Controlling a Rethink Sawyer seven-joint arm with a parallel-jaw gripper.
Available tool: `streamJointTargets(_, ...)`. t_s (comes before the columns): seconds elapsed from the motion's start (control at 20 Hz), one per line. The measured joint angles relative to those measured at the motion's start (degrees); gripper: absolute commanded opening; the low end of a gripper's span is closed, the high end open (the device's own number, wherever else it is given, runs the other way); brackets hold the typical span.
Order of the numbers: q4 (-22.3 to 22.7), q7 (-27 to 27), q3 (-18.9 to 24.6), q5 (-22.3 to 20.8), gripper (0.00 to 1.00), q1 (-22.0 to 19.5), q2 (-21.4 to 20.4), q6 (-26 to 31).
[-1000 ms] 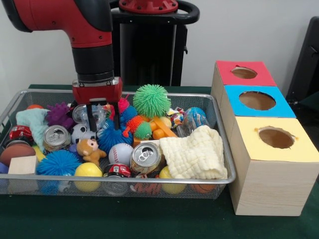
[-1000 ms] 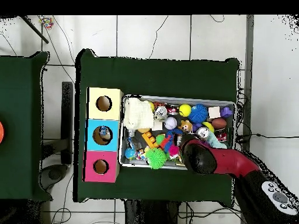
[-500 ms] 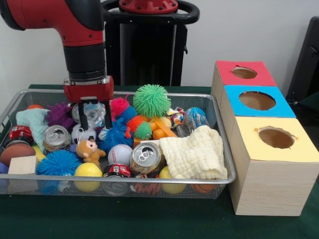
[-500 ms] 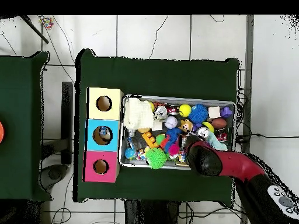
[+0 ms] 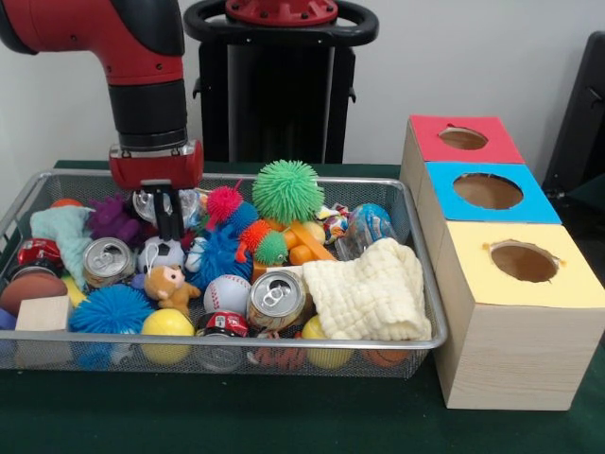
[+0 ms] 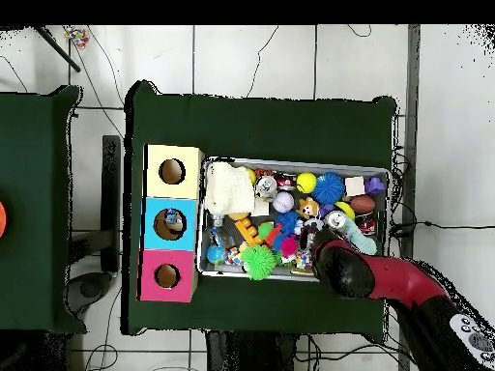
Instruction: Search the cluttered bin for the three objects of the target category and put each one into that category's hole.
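My pincer hangs low in the bin, at the back of its cluttered end, far from the three boxes. From the front it shows as two dark fingers close together, so I cannot tell whether it is open, closed or gripping anything. From above, my own arm covers it.

Right under it lies a soccer ball, with a crinkled clear wrapper touching it at the back. A purple spiky toy and a can lie just beside it, away from the boxes. A pink spiky ball sits just beside it on the box side.

As for progress, I judge the job barely begun. The bin is still packed: cans, smooth balls, spiky balls, a cloth, a teddy. Nothing is in transit towards the boxes. The red box, blue box and yellow box stand well apart from my pincer, beyond the bin's other end. From above, the blue box's hole shows something pale inside. I cannot say what it is, or whether it counts as one of the three.

The frames do not show which category is the target. I take this as the searching step, with three picks and three drops probably left.
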Motion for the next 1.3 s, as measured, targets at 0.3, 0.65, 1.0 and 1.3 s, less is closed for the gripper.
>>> streamJointTargets(0.3,0.5,0.0,0.0,-0.8,0.0,-0.4,0.0,0.0)
streamJointTargets(0.65,1.1,0.0,0.0,-1.0,1.0,-1.9,0.0,0.0)
streamJointTargets(1.0,1.1,0.0,0.0,-1.0,1.0,-2.5,0.0,0.0)
streamJointTargets(1.3,1.1,0.0,0.0,-1.0,1.0,-2.5,0.0,0.0)
